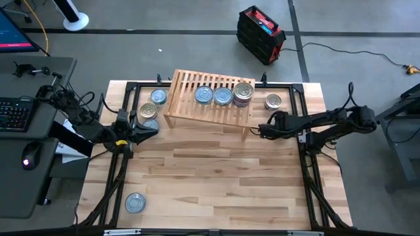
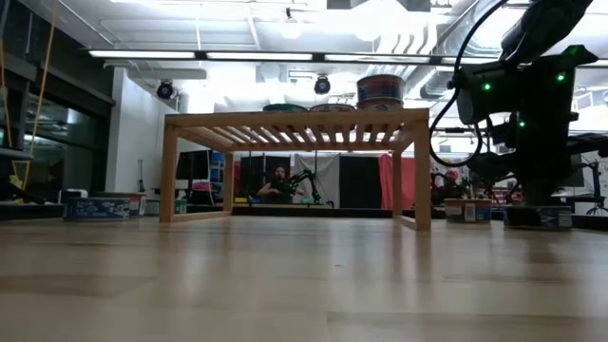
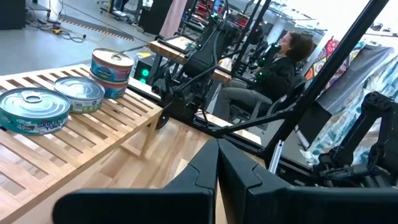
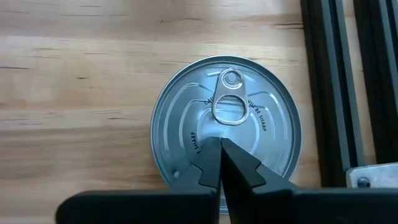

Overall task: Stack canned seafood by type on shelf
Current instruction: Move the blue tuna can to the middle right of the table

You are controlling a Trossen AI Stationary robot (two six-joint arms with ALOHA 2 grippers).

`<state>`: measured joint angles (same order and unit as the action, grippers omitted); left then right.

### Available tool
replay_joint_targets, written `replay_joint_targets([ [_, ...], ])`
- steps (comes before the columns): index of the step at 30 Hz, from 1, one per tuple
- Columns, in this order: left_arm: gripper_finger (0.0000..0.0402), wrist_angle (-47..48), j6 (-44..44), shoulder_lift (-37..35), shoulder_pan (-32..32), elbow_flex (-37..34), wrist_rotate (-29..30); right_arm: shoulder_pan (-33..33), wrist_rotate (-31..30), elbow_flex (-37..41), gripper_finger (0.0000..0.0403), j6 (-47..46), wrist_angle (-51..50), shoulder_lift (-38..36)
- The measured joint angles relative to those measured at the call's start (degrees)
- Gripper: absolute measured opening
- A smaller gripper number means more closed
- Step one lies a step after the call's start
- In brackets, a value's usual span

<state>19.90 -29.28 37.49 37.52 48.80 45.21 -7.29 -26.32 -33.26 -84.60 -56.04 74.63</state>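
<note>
Robotics lab, concrete floor [image 1: 197, 46], strip lights [image 2: 218, 55], more robot rigs [image 3: 205, 56], desk w/ keyboard [image 1: 14, 113]

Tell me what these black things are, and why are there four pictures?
They are two robot arms working at a wooden table. One picture looks down from above. One looks across the tabletop. The other two come from little cameras on the arms' wrists. A wooden shelf stands on the table with flat tins of fish on top, and more tins lie on the table around it. The left hand is shut and holds nothing. The right hand is shut too. It points down at a silvery tin and holds nothing.
</note>
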Motion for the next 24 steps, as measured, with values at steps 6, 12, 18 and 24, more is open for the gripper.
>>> replay_joint_targets([
  [6, 0.0001, 0.0, 0.0, 0.0, 0.0, 0.0, 0.0, -0.1, -0.6, 0.0, 0.0, -0.4, -0.1, 0.0],
  [12, 0.0001, 0.0, -0.9, 0.0, 0.0, 0.0, 0.0, -0.2, -1.2, 0.0, 0.0, -0.6, -0.5, 0.0],
  [18, 0.0001, 0.0, -0.9, 0.0, 0.0, 0.0, 0.0, -0.2, -1.6, 0.0, 0.0, -0.8, -1.2, 0.0],
  [24, 0.0001, 0.0, -1.0, 0.0, 0.0, 0.0, 0.7, -0.2, -1.7, 0.0, 0.0, -3.9, -3.3, 0.0],
])
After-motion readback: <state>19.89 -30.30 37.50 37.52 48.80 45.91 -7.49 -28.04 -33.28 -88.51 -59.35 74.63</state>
